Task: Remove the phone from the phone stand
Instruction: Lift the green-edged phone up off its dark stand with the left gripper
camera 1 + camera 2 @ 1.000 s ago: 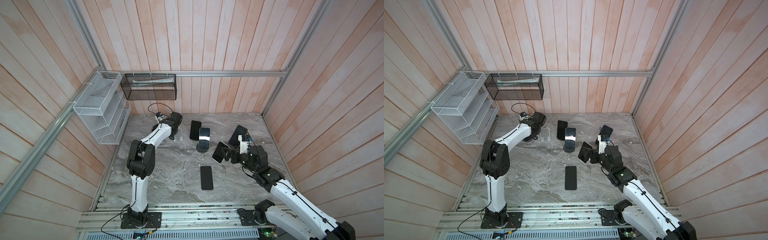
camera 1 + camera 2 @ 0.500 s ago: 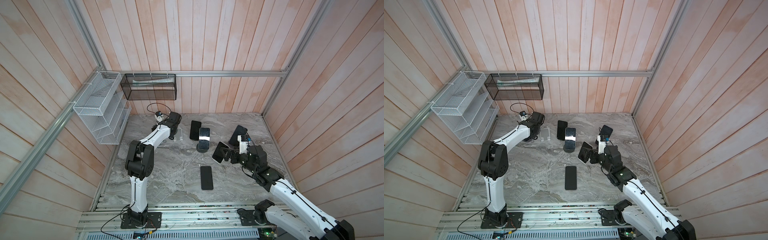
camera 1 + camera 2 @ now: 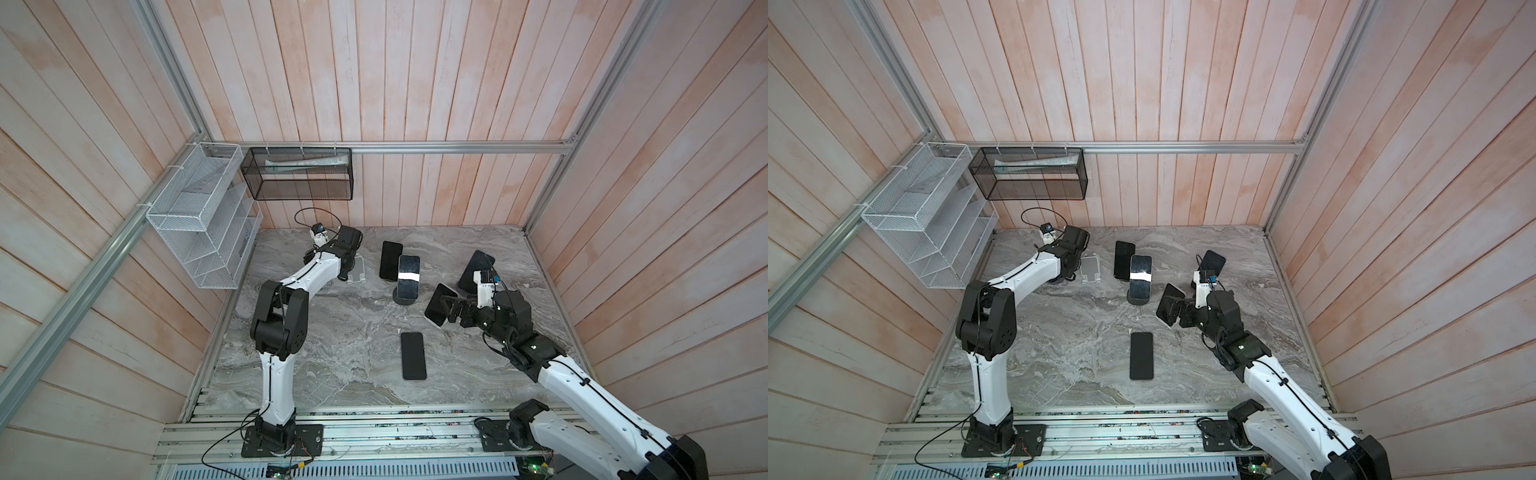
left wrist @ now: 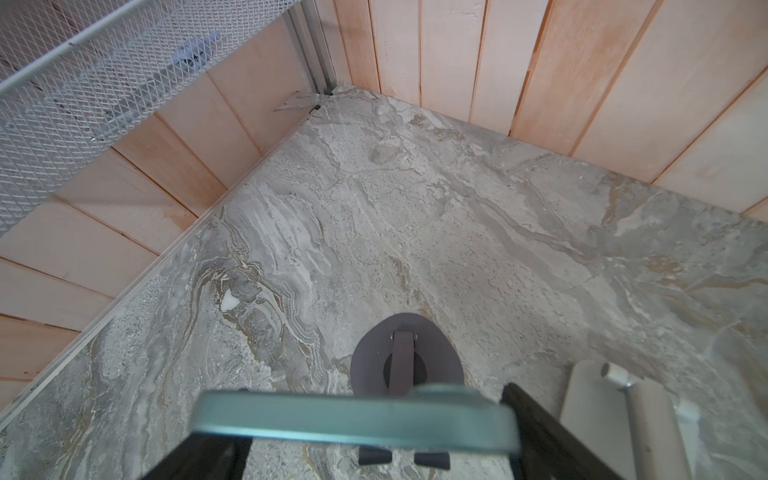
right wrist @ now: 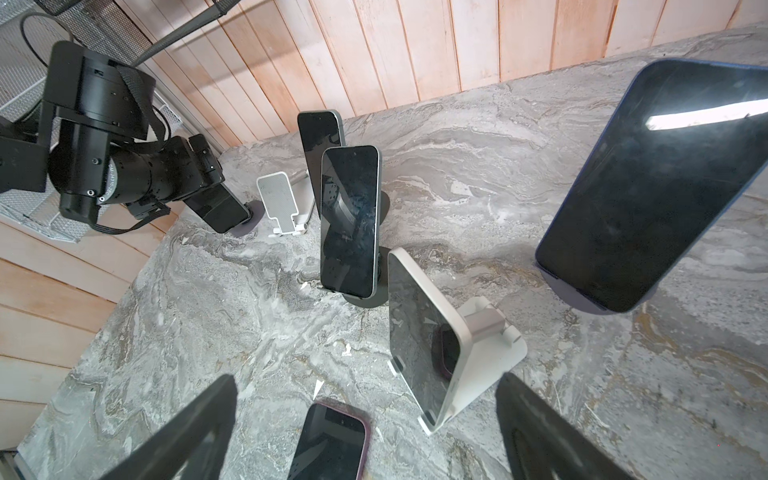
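Observation:
At the far left, a phone with a teal edge (image 4: 353,419) leans on a dark grey phone stand (image 4: 374,353). My left gripper (image 4: 353,440) straddles the phone's top edge with a black finger (image 4: 540,432) close to each end; the jaws are still apart, open. In both top views the left gripper (image 3: 347,266) covers this phone. From the right wrist it shows as a dark slab (image 5: 216,205) under the left arm. My right gripper (image 5: 365,415) is open and empty beside a white phone (image 5: 419,345) on a white stand (image 5: 490,332).
Other phones stand on stands: one on a round black base (image 3: 408,276), one behind it (image 3: 390,259), a blue one (image 3: 478,268) at the right. Another phone (image 3: 413,355) lies flat in the middle. An empty white stand (image 3: 357,270) sits beside the left gripper. Wire baskets (image 3: 199,232) hang on the left wall.
The left gripper's jaws have narrowed around the teal-edged phone, and the left arm shifted slightly. The right arm has not moved.

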{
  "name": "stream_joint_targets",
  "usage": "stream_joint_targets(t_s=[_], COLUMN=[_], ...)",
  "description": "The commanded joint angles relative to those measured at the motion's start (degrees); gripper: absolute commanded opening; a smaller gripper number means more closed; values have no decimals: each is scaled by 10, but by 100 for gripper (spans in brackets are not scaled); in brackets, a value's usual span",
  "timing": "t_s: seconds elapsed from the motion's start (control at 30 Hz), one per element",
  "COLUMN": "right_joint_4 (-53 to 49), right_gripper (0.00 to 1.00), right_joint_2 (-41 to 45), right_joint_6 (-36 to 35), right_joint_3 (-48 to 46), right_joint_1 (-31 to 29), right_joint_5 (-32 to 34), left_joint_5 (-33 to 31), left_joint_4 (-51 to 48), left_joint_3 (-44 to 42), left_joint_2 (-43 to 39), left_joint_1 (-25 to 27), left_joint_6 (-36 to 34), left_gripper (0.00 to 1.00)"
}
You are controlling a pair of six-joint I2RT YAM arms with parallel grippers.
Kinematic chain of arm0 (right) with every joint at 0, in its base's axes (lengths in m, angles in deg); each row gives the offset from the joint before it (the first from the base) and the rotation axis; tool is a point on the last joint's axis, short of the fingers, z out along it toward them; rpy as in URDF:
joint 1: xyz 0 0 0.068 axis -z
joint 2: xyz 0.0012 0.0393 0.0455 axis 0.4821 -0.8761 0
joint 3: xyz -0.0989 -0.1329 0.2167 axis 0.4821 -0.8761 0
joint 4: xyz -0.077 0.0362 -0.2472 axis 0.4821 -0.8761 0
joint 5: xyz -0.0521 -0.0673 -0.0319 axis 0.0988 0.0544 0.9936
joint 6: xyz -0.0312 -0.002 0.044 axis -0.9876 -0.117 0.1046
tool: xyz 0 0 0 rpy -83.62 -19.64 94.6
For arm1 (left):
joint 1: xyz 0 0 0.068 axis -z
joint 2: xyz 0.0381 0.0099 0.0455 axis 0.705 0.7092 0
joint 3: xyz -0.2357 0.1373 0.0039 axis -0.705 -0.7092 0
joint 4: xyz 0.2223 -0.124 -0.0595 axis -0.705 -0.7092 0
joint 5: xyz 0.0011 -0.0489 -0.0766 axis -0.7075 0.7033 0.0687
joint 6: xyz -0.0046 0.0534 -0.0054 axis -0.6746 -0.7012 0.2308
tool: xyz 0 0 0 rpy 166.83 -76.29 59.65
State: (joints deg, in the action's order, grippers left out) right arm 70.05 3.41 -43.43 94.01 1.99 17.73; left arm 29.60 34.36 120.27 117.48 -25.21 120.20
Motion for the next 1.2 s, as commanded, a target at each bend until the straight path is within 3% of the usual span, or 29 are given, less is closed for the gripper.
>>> stream_joint_targets(t_s=[0.0,1.17], right_joint_4=[9,5], right_gripper=[98,98], right_joint_2=[-4,4], right_joint_6=[2,1], right_joint_3=[-2,0], right_joint_1=[3,6], right_joint_5=[-6,1], left_joint_5=[-14,3], left_joint_4=[23,142], left_joint_3=[-6,-90], left_joint_2=[-21,-83], left_joint_1=[-5,-6], left_joint_6=[-12,-81], left_gripper=[91,73])
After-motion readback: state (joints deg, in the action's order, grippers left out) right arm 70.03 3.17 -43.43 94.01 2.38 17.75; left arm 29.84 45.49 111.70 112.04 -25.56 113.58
